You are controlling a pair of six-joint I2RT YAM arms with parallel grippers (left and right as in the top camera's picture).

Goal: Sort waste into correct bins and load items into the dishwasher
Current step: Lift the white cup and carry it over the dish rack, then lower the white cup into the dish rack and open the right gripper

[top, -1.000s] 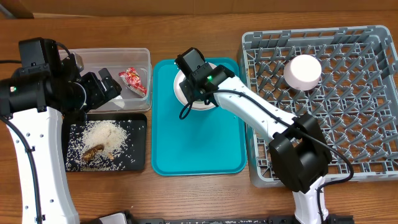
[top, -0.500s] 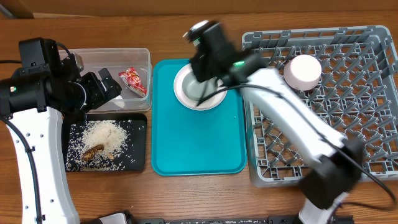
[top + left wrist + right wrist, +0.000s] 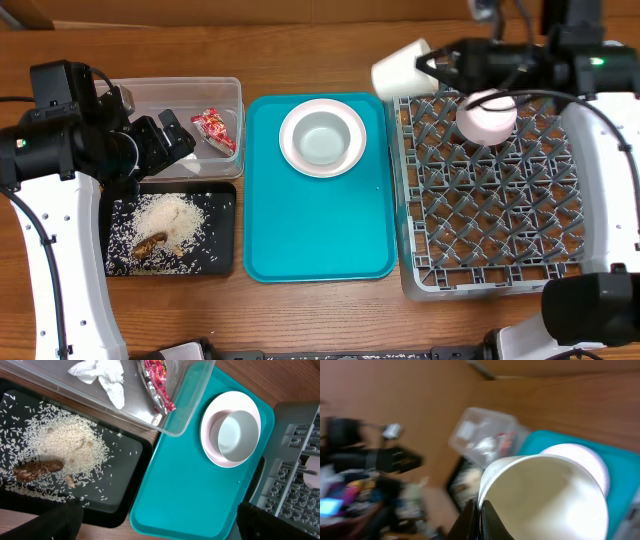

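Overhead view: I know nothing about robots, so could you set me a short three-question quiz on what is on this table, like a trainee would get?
1. True or false: the red wrapper lies inside the clear tub.
2. What does the right gripper hold? A) a spoon B) the white cup C) nothing
3. Fill in: on the teal tray sits one white ___.
Key: 1 true; 2 B; 3 bowl.
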